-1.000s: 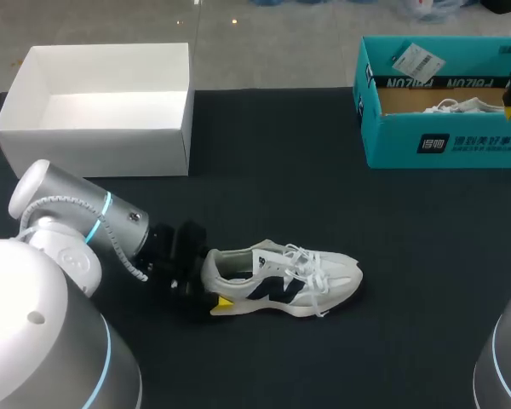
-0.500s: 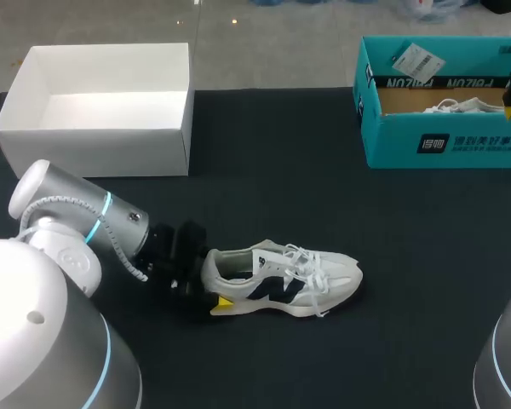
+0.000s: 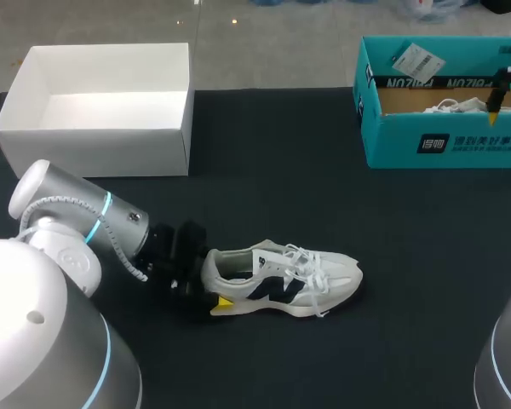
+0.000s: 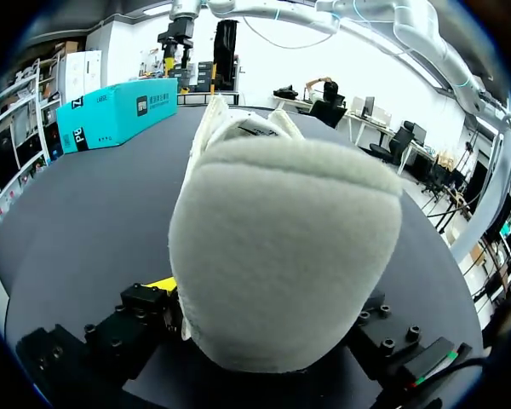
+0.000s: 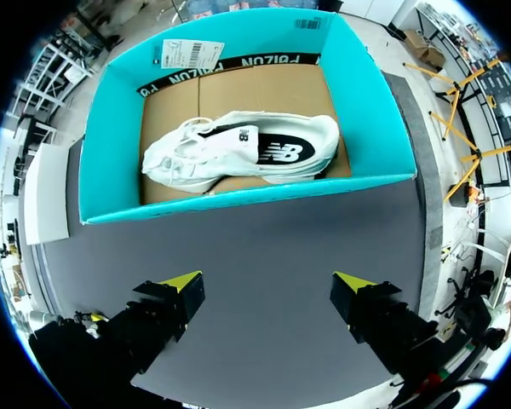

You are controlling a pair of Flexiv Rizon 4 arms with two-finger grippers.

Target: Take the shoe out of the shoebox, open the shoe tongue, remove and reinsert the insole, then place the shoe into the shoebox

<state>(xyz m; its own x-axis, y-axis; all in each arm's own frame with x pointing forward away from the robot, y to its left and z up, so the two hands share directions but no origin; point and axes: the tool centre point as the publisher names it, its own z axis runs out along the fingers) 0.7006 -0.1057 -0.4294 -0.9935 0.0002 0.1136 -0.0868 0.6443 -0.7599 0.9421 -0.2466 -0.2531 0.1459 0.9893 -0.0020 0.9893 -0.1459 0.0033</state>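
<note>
Our left arm [image 3: 77,213] comes in low from the near left corner, its forearm lying almost flat and pointing to our right. The left gripper [image 3: 211,279] is pinched on the heel of a white sneaker [image 3: 300,277]. One yellow-tipped finger presses the near side and the other is mostly hidden behind the heel's far side. In the left wrist view the padded heel fills the space between the fingers.

The sneaker stands upright on its sole on the dark table [image 3: 341,196], toe pointing right, near the table's middle. A wide stretch of table lies between it and both boxes. An open white box [image 3: 94,141] sits at the far left and a teal shoebox [image 5: 370,111] at the far right, well apart from each other.

Our right gripper [image 5: 268,288] hangs high by the teal shoebox's near wall, fingers spread wide and touching nothing. Ahead of its tips, inside that shoebox, a second white sneaker [image 5: 238,153] sits upright on brown cardboard.
</note>
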